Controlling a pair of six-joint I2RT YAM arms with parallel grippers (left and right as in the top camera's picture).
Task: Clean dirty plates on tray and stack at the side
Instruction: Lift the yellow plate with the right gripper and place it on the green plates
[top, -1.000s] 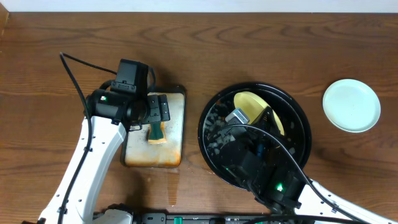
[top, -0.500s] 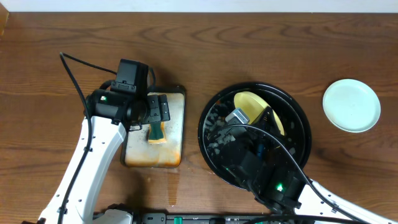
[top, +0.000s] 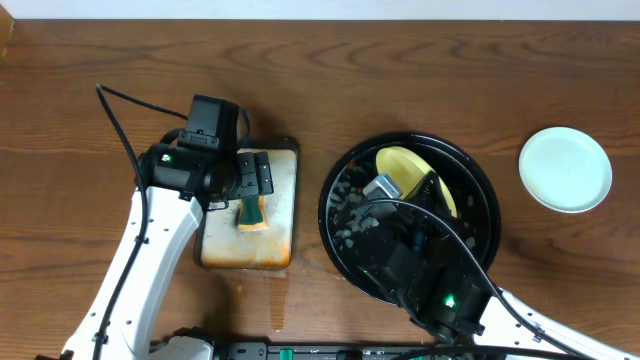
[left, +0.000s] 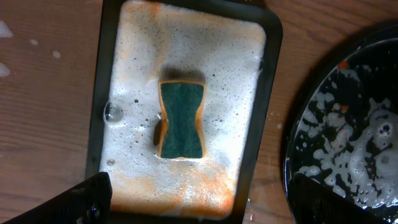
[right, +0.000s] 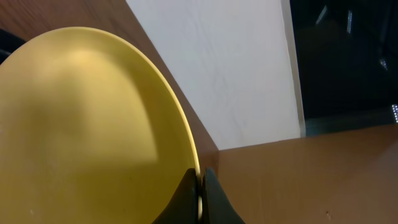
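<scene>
Your right end effector (right: 200, 194) is clamped on the edge of the yellow plate (right: 81, 137), above the tray (top: 330, 190) (sudsy). Your left end effector (left: 205, 210) hangs wide open above the sponge (left: 181, 119).

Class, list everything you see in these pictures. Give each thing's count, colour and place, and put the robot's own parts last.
yellow plate: one, pale yellow, over the tray, rim pinched by the right gripper
mint plate: one, pale mint, flat on the table at the right
tray: one, black, round, sudsy, right of centre
pan: one, rust-stained metal, foamy, left of the tray
sponge: one, green top, lying in the pan
table: one, brown wood grain
left gripper: one, black, open, above the sponge
right gripper: one, black, shut on the yellow plate's rim
</scene>
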